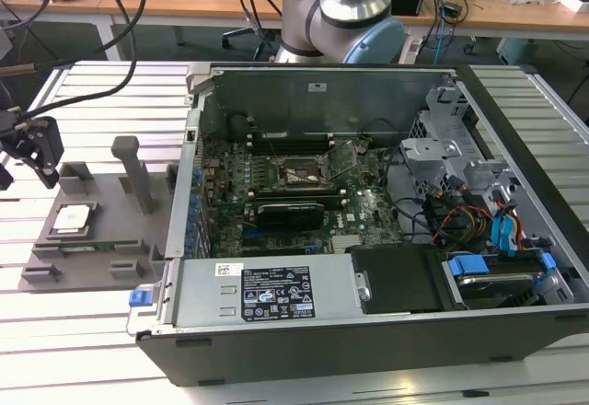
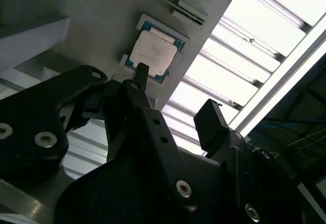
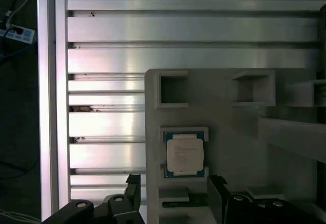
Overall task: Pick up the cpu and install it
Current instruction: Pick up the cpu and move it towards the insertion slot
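1. The hand (image 1: pixel 39 161) hovered over the grey tray (image 1: pixel 106 198) at its edge on the exterior view's left. Its fingers (image 3: pixel 133 188) were spread wide and held nothing.
2. The cpu (image 1: pixel 73 219) lay flat in its square pocket on that tray, silvery top up, not yet picked. The tray sat on the slatted tabletop (image 1: pixel 101 92).
3. Key relation: in the exterior view the cpu was below the hand and a little toward the view's right, near but apart. In both wrist views it sat in line with the gap between the two fingers, beyond the tips, with no contact.
4. Axis: the cpu was near-square with no real long axis. Its edges looked roughly square to the finger line, so I judged no big wrist turn was needed.
5. The socket (image 1: pixel 296 173) inside the computer case (image 1: pixel 322 101) was well apart, toward the exterior view's right.
6. Writing: there was faint print on the cpu top, not legible. The white sticker (image 1: pixel 230 270) and black label (image 1: pixel 276 293) on the case panel had print too small to read.
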Controlling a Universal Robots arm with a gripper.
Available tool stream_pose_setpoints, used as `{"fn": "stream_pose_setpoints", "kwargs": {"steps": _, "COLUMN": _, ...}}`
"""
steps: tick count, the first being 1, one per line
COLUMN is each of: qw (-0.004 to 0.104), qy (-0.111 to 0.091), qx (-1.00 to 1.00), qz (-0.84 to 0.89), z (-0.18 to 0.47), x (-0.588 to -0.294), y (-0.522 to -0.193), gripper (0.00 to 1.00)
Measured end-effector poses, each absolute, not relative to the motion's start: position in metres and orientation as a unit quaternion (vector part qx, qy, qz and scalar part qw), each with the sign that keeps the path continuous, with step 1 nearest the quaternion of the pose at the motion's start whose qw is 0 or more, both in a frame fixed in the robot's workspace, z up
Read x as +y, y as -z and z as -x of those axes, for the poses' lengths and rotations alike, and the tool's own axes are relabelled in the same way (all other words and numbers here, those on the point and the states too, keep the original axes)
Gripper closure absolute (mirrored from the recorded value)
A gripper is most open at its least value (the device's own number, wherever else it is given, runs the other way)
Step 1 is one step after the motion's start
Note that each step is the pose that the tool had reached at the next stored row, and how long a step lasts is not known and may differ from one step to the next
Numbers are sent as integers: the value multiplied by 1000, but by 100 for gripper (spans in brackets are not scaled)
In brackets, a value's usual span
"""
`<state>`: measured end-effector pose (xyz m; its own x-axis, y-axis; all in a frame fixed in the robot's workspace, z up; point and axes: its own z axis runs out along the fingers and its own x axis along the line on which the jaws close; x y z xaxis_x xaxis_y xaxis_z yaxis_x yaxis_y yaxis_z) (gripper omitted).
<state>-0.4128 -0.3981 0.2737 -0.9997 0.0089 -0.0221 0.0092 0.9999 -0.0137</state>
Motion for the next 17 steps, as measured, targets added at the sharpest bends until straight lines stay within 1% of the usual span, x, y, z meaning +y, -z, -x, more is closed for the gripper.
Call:
{"fn": "stream_pose_setpoints", "kwargs": {"steps": 11, "qw": 11, "qy": 7, "qx": 1000, "qz": -5, "z": 413, "x": -398, "y": -261, "gripper": 37}}
{"fn": "stream_pose_setpoints", "kwargs": {"steps": 12, "qw": 11, "qy": 8, "qx": 1000, "qz": -4, "z": 412, "x": -398, "y": -257, "gripper": 37}}
{"fn": "stream_pose_setpoints", "kwargs": {"steps": 13, "qw": 11, "qy": 15, "qx": 1000, "qz": 4, "z": 402, "x": -397, "y": -246, "gripper": 37}}
{"fn": "stream_pose_setpoints", "kwargs": {"steps": 15, "qw": 11, "qy": 15, "qx": 1000, "qz": 13, "z": 395, "x": -397, "y": -222, "gripper": 37}}
{"fn": "stream_pose_setpoints", "kwargs": {"steps": 17, "qw": 11, "qy": 15, "qx": 1000, "qz": 13, "z": 394, "x": -397, "y": -213, "gripper": 37}}
